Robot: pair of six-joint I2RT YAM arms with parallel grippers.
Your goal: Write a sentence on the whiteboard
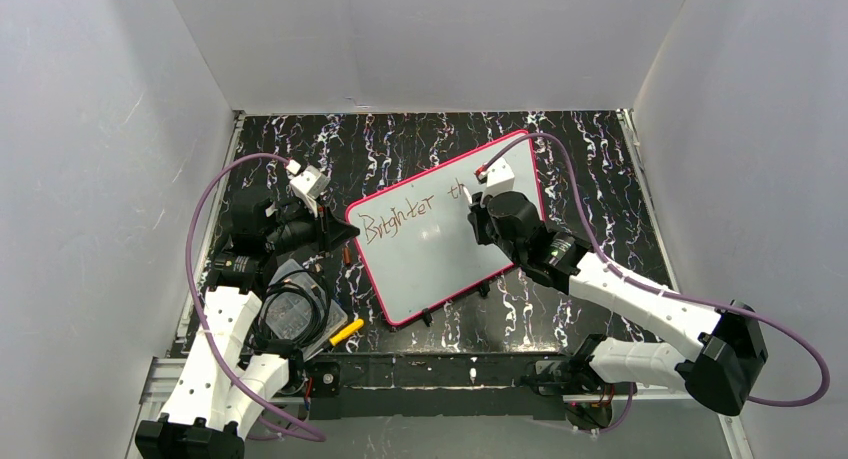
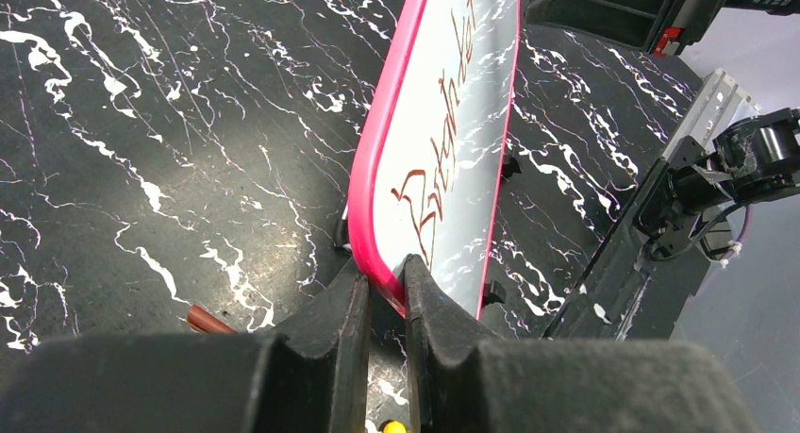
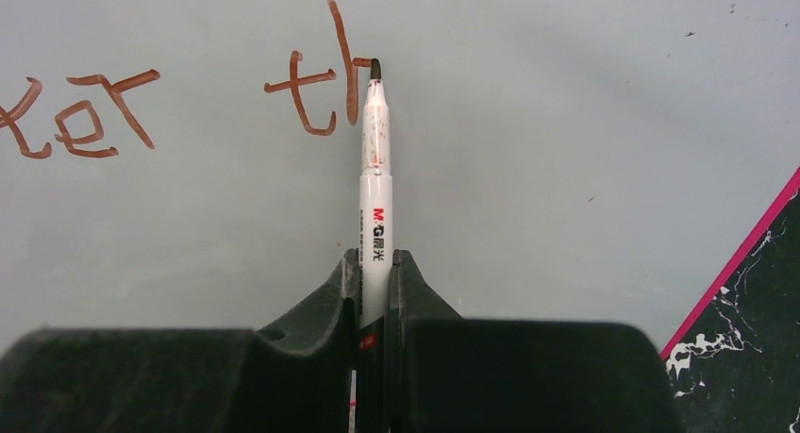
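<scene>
The whiteboard, pink-framed, lies slanted across the middle of the black marbled table. My left gripper is shut on its left corner; the left wrist view shows the pink frame pinched between the fingertips. The sentence reads "Brighter th" in reddish-brown letters. My right gripper is shut on a white marker. The marker's dark tip touches the board at the top of the "h". From above, the marker's white front end sticks out of the right gripper.
A short reddish-brown stick lies on the table beside the left gripper. A yellow object and a clear box with coiled cable sit by the left arm. Small black feet stick out under the board's near edge. White walls surround the table.
</scene>
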